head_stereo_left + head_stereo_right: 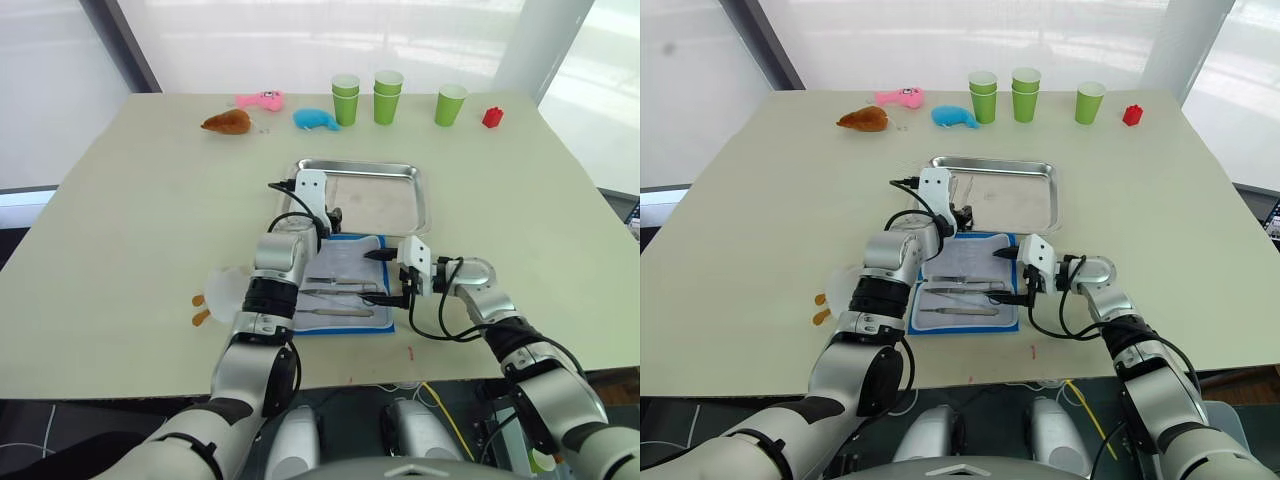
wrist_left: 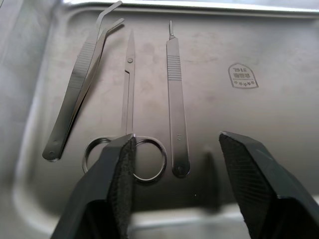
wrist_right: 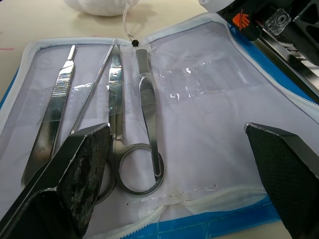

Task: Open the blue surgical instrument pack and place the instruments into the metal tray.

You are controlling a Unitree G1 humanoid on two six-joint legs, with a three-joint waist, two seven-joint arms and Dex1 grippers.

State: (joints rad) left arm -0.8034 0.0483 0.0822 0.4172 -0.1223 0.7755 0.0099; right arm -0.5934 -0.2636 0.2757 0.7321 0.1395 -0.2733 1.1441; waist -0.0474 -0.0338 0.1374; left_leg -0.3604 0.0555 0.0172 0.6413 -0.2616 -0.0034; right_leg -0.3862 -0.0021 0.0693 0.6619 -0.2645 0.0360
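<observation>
The blue surgical instrument pack (image 1: pixel 350 262) lies unzipped and flat in front of the metal tray (image 1: pixel 385 200), pale lining up. Its lining holds several instruments: a flat handle (image 3: pixel 50 114), a thin straight tool (image 3: pixel 92 89), scissors (image 3: pixel 115 99) and tweezers (image 3: pixel 147 99). My right gripper (image 1: pixel 378 277) stands open at the pack's right edge, pointing across it and holding nothing. My left gripper (image 2: pixel 174 142) hangs open and empty over the tray's near left part. Below it in the tray lie bent tweezers (image 2: pixel 82 84), scissors (image 2: pixel 128 99) and a slim handle (image 2: pixel 177 99).
Green cups (image 1: pixel 345 100) (image 1: pixel 388 96) (image 1: pixel 451 104) and a red block (image 1: pixel 492 117) line the far edge. Brown (image 1: pixel 228 122), pink (image 1: pixel 262 99) and blue (image 1: pixel 316 119) plush toys lie left of them. A white plush (image 1: pixel 225 290) rests by my left forearm.
</observation>
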